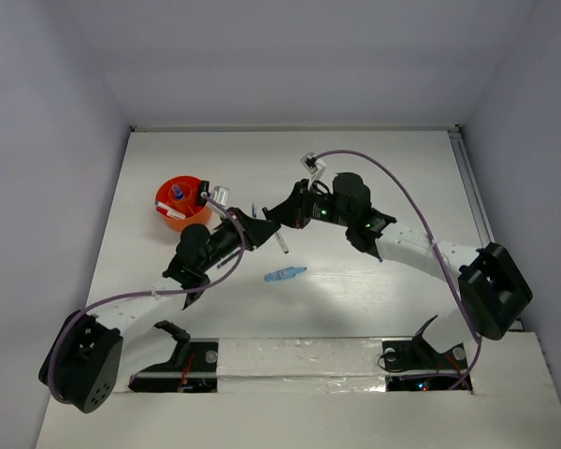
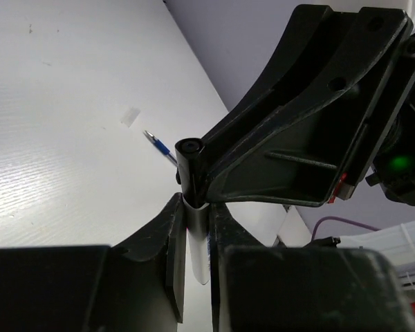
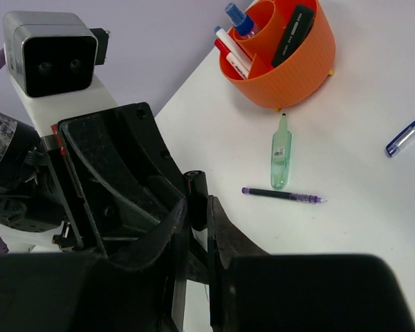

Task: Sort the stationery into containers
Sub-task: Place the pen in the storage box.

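Where the two arms meet over the white table (image 1: 374, 168), we see the left arm (image 1: 136, 301) and the right arm (image 1: 421, 248) reaching in toward each other, wrists nearly touching. The orange cup (image 3: 290, 76) stands near the table's far left. In its compartments are a black highlighter (image 3: 294, 34), a blue-capped bottle (image 3: 238, 17) and a red-and-white marker (image 3: 228, 52).

The left gripper (image 2: 196, 207) is clamped on a white pen (image 2: 196, 242), its fingers (image 2: 174, 235) pressed against the barrel. The right gripper (image 3: 197, 214) has its fingers drawn close together around that pen's black end, so both grip the same pen above the table's middle.

On the table, a blue marker (image 1: 285, 275) lies alone, nearer the arm bases than the grippers. A green marker (image 3: 281, 152) lies just beside the cup, pointing at it. A thin purple pen (image 3: 283, 196) lies crosswise at its far end, almost touching. A blue pen (image 3: 403, 138) lies well apart from these.
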`<state>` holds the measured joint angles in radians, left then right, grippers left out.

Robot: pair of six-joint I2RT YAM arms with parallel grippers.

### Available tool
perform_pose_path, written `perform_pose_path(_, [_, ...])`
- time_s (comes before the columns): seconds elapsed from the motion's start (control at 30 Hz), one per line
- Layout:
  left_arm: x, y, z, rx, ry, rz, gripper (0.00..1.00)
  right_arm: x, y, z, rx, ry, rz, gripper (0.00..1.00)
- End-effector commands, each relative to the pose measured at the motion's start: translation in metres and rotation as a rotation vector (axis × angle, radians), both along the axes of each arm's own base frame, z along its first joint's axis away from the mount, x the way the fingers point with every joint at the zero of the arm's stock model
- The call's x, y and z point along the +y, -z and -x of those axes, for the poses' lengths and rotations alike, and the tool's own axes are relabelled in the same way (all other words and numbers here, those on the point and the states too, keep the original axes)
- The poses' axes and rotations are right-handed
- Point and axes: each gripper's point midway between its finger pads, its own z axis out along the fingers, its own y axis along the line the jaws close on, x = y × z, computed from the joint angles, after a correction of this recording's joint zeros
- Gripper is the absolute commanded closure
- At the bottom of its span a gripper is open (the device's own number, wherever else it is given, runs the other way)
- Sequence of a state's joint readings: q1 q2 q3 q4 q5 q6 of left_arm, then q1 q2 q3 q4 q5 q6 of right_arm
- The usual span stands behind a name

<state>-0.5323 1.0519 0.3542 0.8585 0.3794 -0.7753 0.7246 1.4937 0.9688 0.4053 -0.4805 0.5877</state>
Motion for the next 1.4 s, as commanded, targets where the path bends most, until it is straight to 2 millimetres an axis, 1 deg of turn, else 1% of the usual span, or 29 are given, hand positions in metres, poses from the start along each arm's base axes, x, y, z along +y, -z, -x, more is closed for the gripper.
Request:
perform_pose_path(0.0, [0.0,-0.04,-0.005,-0.121,-0.024,0.052,1.0,0.005,-0.012,0.007,-0.017,-0.036,-0.045,0.99])
perform_pose_path(0.03, [0.001,-0.036,-0.006,-0.11,-0.03,0.039,1.0,0.004,-0.01,0.007,-0.013,-0.028,-0.041,0.98])
perform_pose_path(0.13, [0.007,-0.029,-0.01,-0.092,-0.065,-0.013,1.0,-0.004,-0.012,0.003,-0.012,0.031,-0.018,0.83])
perform_pose_path(0.17, [0.011,-0.027,-0.015,-0.084,-0.102,-0.03,1.0,-0.01,-0.014,-0.002,-0.01,0.061,-0.017,0.76])
perform_pose_path(0.2, [0.015,-0.028,-0.016,-0.092,-0.124,-0.05,1.0,-0.016,-0.014,-0.008,-0.005,0.101,-0.013,0.63])
perform_pose_path(0.23, [0.024,-0.018,-0.023,-0.052,-0.184,-0.092,1.0,-0.025,-0.016,-0.008,0.009,0.126,-0.016,0.59])
perform_pose_path(0.27, [0.029,-0.016,-0.027,-0.039,-0.22,-0.113,1.0,-0.033,-0.018,-0.011,0.015,0.147,-0.021,0.54])
perform_pose_path(0.3, [0.036,-0.016,-0.029,-0.033,-0.256,-0.129,1.0,-0.045,-0.019,-0.019,0.015,0.184,-0.028,0.43])
perform_pose_path(0.33, [0.041,-0.018,-0.033,-0.034,-0.291,-0.142,1.0,-0.055,-0.03,-0.018,0.001,0.201,-0.047,0.39])
perform_pose_path(0.37, [0.052,-0.012,-0.039,-0.009,-0.359,-0.169,1.0,-0.063,-0.025,-0.018,0.01,0.22,-0.038,0.36])
perform_pose_path(0.4, [0.06,-0.016,-0.043,-0.01,-0.411,-0.175,1.0,-0.071,-0.026,-0.021,0.003,0.251,-0.034,0.33])
perform_pose_path(0.43, [0.065,-0.025,-0.047,-0.021,-0.447,-0.176,1.0,-0.079,-0.023,-0.022,0.005,0.276,-0.018,0.33])
perform_pose_path(0.5, [0.084,-0.028,-0.058,-0.008,-0.564,-0.212,1.0,-0.091,-0.022,-0.018,-0.018,0.313,0.001,0.32])
perform_pose_path(0.53, [0.094,-0.043,-0.065,-0.026,-0.621,-0.21,1.0,-0.094,-0.018,-0.016,-0.018,0.32,0.017,0.32])
perform_pose_path(0.57, [0.113,-0.041,-0.071,-0.015,-0.725,-0.261,1.0,-0.099,-0.02,-0.012,-0.043,0.325,0.022,0.32])
perform_pose_path(0.6, [0.121,-0.042,-0.076,-0.01,-0.777,-0.288,1.0,-0.104,-0.009,-0.01,-0.034,0.339,0.042,0.32])
perform_pose_path(0.63, [0.128,-0.054,-0.08,-0.024,-0.824,-0.295,1.0,-0.11,-0.005,-0.01,-0.038,0.353,0.053,0.32])
perform_pose_path(0.67, [0.149,-0.049,-0.085,-0.001,-0.927,-0.348,1.0,-0.113,-0.002,-0.008,-0.049,0.357,0.062,0.32])
perform_pose_path(0.7, [0.156,-0.051,-0.087,0.0,-0.97,-0.375,1.0,-0.116,-0.002,-0.006,-0.063,0.364,0.061,0.32])
perform_pose_path(0.73, [0.166,-0.058,-0.09,-0.003,-1.016,-0.383,1.0,-0.119,0.007,-0.003,-0.061,0.364,0.076,0.32])
perform_pose_path(0.8, [0.188,-0.058,-0.094,0.013,-1.112,-0.408,1.0,-0.123,0.01,0.001,-0.066,0.37,0.076,0.33])
perform_pose_path(0.87, [0.206,-0.058,-0.097,0.027,-1.186,-0.403,1.0,-0.125,0.023,0.004,-0.056,0.367,0.092,0.33])
perform_pose_path(0.9, [0.224,-0.057,-0.099,0.039,-1.24,-0.394,1.0,-0.125,0.025,0.007,-0.054,0.357,0.09,0.33])
perform_pose_path(1.0, [0.252,-0.047,-0.099,0.076,-1.329,-0.363,1.0,-0.123,0.03,0.012,-0.049,0.338,0.078,0.33])
perform_pose_path(1.03, [0.267,-0.039,-0.097,0.093,-1.372,-0.366,1.0,-0.122,0.028,0.013,-0.052,0.327,0.07,0.33])
perform_pose_path(1.17, [0.282,-0.028,-0.099,0.125,-1.446,-0.395,1.0,-0.119,0.023,0.017,-0.058,0.304,0.053,0.34])
perform_pose_path(1.2, [0.288,-0.021,-0.102,0.144,-1.469,-0.421,1.0,-0.118,0.021,0.018,-0.059,0.295,0.048,0.35])
perform_pose_path(1.33, [0.292,-0.012,-0.115,0.166,-1.5,-0.457,1.0,-0.12,0.021,0.022,-0.061,0.291,0.043,0.35])
perform_pose_path(1.37, [0.292,-0.005,-0.118,0.182,-1.507,-0.484,1.0,-0.12,0.021,0.022,-0.061,0.292,0.043,0.35])
